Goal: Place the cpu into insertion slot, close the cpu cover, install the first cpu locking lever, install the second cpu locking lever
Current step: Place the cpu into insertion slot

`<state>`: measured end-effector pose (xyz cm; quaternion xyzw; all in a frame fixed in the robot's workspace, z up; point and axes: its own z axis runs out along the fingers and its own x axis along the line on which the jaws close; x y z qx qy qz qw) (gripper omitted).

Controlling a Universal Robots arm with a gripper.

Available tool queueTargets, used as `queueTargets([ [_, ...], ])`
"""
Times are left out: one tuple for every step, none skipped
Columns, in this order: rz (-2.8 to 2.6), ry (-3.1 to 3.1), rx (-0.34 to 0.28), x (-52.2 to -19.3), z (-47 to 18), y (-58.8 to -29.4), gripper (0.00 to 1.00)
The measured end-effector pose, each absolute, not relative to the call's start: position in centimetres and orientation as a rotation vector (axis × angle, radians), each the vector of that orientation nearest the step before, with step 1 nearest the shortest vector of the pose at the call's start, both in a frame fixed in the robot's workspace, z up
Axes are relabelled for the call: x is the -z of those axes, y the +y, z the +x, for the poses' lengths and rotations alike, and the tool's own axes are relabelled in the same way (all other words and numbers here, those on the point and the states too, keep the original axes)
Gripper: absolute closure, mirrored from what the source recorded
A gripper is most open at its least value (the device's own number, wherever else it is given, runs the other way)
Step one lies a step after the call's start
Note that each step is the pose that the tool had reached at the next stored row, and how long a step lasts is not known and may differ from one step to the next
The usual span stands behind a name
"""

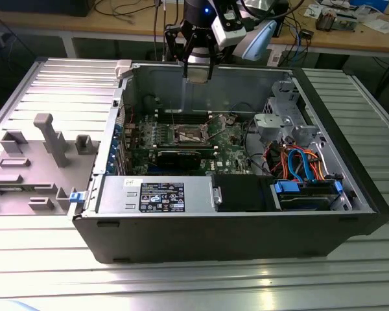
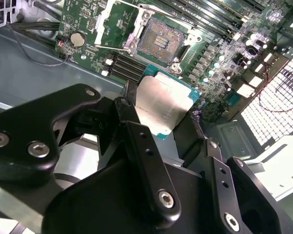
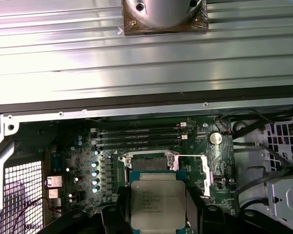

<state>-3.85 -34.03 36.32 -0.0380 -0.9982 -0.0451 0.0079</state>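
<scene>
My gripper [image 1: 198, 72] hangs above the back wall of the open computer case, shut on the cpu [image 1: 198, 76]. In both wrist views the cpu [image 2: 165, 100] [image 3: 157, 199] shows as a pale silver square chip with a green edge, clamped between the black fingers [image 2: 136, 131]. The insertion slot [image 1: 189, 135] [image 2: 161, 41] lies bare on the green motherboard, well below the chip, and the chip partly hides the insertion slot [image 3: 146, 160] in the first wrist view. The cpu cover [image 2: 100, 24] [image 3: 207, 170] is swung open beside the socket. Thin wire levers [image 2: 158, 13] stand raised.
Memory slots [image 3: 136, 134] and a round coin battery [image 2: 77, 39] flank the socket. A power supply [image 1: 155, 194] and a drive cage with orange and blue cables [image 1: 298, 162] fill the case's front and right. A grey fixture [image 1: 45, 142] sits on the ribbed table at the exterior view's left.
</scene>
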Motion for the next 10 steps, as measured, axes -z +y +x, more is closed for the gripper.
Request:
queueTargets([
  [-0.128, -3.12, 0.141, -36.33, -3.85, -34.03, 0.46],
  [-0.134, -3.12, 0.141, -36.32, -3.85, -34.03, 0.46],
  [-0.139, -3.12, 0.141, -36.32, -3.85, -34.03, 0.46],
  [-0.145, -3.12, 0.141, -36.32, -3.85, -34.03, 0.46],
  [-0.149, -3.12, 0.141, -36.32, -3.85, -34.03, 0.46],
  [-0.152, -3.12, 0.141, -36.32, -3.85, -34.03, 0.46],
  [-0.153, -3.12, 0.141, -36.32, -3.85, -34.03, 0.46],
  [-0.153, -3.12, 0.141, -36.32, -3.85, -34.03, 0.46],
  [-0.154, -3.12, 0.141, -36.32, -3.85, -34.03, 0.46],
  [-0.154, -3.12, 0.141, -36.32, -3.85, -34.03, 0.46],
])
